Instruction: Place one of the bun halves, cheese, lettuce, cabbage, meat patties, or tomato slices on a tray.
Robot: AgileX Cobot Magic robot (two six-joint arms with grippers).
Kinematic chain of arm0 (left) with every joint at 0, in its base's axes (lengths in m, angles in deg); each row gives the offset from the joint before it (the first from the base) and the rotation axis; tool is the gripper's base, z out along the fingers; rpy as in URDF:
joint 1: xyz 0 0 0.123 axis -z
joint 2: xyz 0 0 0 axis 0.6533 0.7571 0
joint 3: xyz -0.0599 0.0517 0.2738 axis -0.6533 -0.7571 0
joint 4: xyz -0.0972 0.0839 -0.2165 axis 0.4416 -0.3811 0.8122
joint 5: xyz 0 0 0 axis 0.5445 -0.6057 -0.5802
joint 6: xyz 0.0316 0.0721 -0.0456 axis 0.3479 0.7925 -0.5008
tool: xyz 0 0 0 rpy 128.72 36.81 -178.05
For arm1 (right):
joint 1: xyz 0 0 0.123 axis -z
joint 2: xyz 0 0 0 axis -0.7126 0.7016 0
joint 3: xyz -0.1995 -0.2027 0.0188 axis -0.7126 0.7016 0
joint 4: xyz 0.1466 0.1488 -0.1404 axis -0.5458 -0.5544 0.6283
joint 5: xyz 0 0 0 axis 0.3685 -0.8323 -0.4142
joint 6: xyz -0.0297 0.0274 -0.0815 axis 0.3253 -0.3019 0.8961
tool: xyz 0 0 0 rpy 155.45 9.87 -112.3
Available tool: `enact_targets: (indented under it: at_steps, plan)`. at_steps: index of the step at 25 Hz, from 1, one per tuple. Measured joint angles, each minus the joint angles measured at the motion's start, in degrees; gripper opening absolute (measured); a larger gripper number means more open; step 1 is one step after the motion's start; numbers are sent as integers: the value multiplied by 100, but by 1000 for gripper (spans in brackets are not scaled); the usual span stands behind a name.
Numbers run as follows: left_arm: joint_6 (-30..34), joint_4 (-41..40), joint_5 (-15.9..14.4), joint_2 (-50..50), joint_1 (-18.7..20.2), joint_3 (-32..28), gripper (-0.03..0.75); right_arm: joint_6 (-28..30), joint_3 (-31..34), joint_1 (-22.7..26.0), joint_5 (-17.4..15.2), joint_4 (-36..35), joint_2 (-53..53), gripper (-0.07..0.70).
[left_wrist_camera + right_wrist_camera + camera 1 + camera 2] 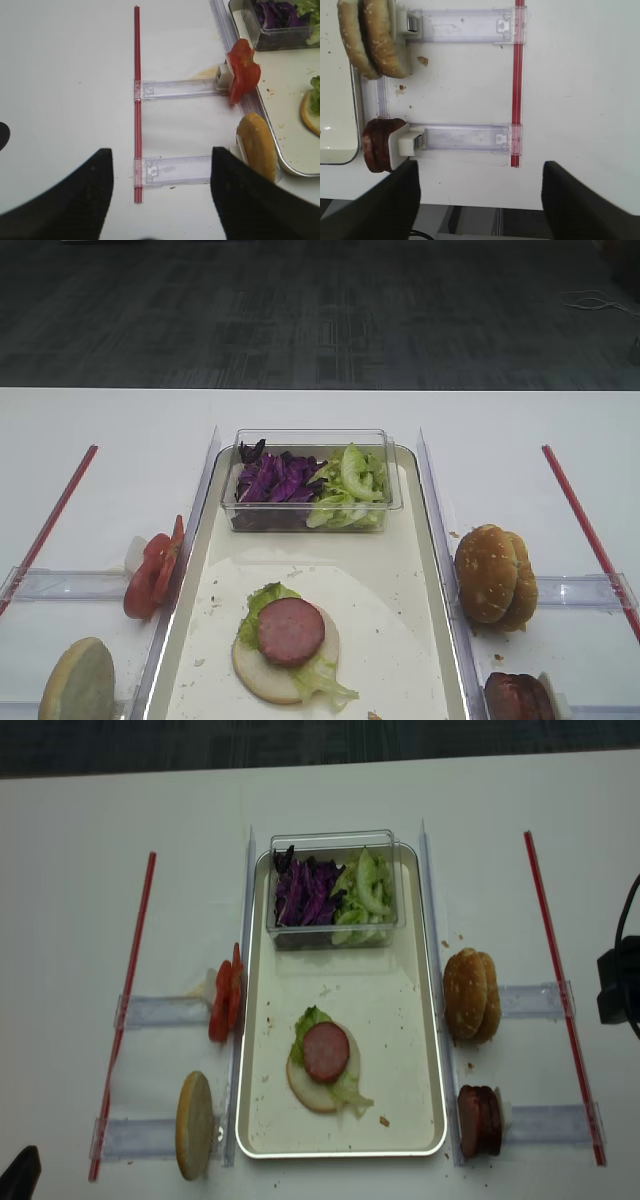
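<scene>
On the cream tray (400, 550) lies a pale bun half (262, 677) topped with lettuce (262, 598) and a meat patty (291, 630). Purple cabbage (275, 480) and more green shreds fill a clear tub. Tomato slices (152, 570) stand in a holder left of the tray, with another bun half (78, 682) nearer the front. To the right stand two bun halves (495, 575) and the meat patties (518, 697). No cheese shows. My left gripper (160, 200) is open over bare table left of the bun. My right gripper (485, 200) is open at the table edge, right of the patties (377, 145).
The clear tub (310, 438) sits at the tray's far end. Clear plastic rails (70, 585) and red strips (585, 525) lie on the white table on both sides of the tray. Crumbs dot the tray liner. A dark arm part (615, 985) shows at the right edge.
</scene>
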Motion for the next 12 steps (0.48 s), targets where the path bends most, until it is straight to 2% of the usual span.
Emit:
enact_targets:
  at_steps: [12]
  plan:
    - [0,0,0,0,0,0,430,181,0,0,-43,39,-367,513]
